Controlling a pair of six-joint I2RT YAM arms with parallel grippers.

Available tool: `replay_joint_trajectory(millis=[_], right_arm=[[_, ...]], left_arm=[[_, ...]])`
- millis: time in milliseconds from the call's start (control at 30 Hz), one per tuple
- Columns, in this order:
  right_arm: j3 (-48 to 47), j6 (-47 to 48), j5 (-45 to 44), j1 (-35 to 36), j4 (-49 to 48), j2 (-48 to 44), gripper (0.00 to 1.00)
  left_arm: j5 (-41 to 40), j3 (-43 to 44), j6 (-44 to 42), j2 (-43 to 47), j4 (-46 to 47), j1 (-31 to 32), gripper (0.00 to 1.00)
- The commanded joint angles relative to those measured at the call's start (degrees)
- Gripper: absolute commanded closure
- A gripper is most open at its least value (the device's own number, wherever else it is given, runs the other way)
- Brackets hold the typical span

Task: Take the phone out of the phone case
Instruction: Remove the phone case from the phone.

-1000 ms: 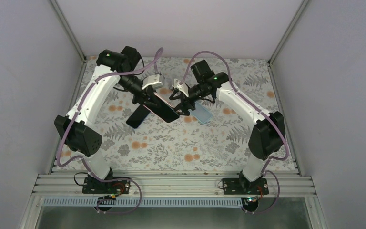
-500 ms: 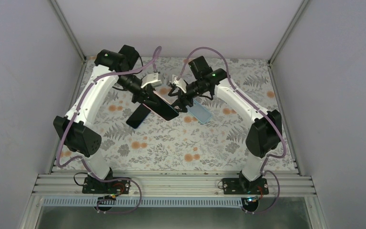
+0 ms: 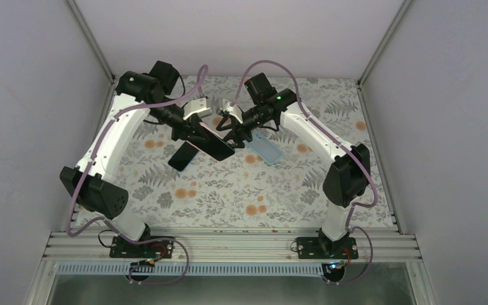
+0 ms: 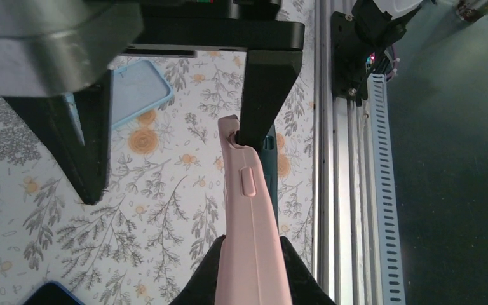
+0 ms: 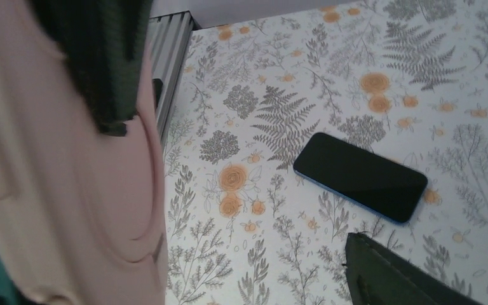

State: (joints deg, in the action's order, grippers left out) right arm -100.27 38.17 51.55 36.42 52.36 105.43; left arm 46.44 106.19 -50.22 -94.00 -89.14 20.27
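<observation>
Mid-peel, I'd judge: your left hand [image 3: 194,129] clamped the pink case [image 4: 252,241]; your right hand [image 3: 236,132], wide open and empty, touched its top corner; next you needed to pry it off the phone [image 3: 221,148]

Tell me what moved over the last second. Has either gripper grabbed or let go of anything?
The right arm drifted slightly toward the far left; the pink-cased phone barely moved. The left gripper stays shut on it. The right gripper stays open, one finger at the case's end corner, with nothing newly gripped or released. The dark phone and the blue case lie where they were.
</observation>
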Motion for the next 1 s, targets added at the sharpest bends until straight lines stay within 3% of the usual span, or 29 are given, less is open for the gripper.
replay_joint_trajectory(millis=[0,100,367,500,700,767,967], right_arm=[[-3.8,-0.5,18.4,14.5,-8.2,-3.4,0.34],[-2.1,-0.2,15.6,14.4,-8.5,-4.8,0.53],[6.3,-2.5,12.0,13.4,-13.3,-9.2,0.92],[7.9,-4.0,10.5,12.1,-15.1,-11.4,0.97],[8.4,-5.9,11.4,7.6,-14.9,-12.5,0.97],[9.6,-7.4,12.0,5.7,-16.7,-13.2,0.97],[11.4,-9.5,11.6,-2.0,-17.9,-13.3,0.97]], left_arm=[[11.7,0.9,8.7,-4.9,31.7,0.9,0.98],[12.7,2.4,7.6,-5.2,29.8,0.3,0.98],[13.8,5.6,1.8,-6.9,21.7,-0.2,0.97],[15.1,6.6,-0.9,-7.5,17.9,-0.6,0.70],[15.3,7.0,-5.4,-6.6,12.1,-1.3,0.23],[15.1,5.8,-5.4,-5.1,12.4,-1.8,0.02],[11.2,3.9,-4.8,2.4,12.9,-4.6,0.00]])
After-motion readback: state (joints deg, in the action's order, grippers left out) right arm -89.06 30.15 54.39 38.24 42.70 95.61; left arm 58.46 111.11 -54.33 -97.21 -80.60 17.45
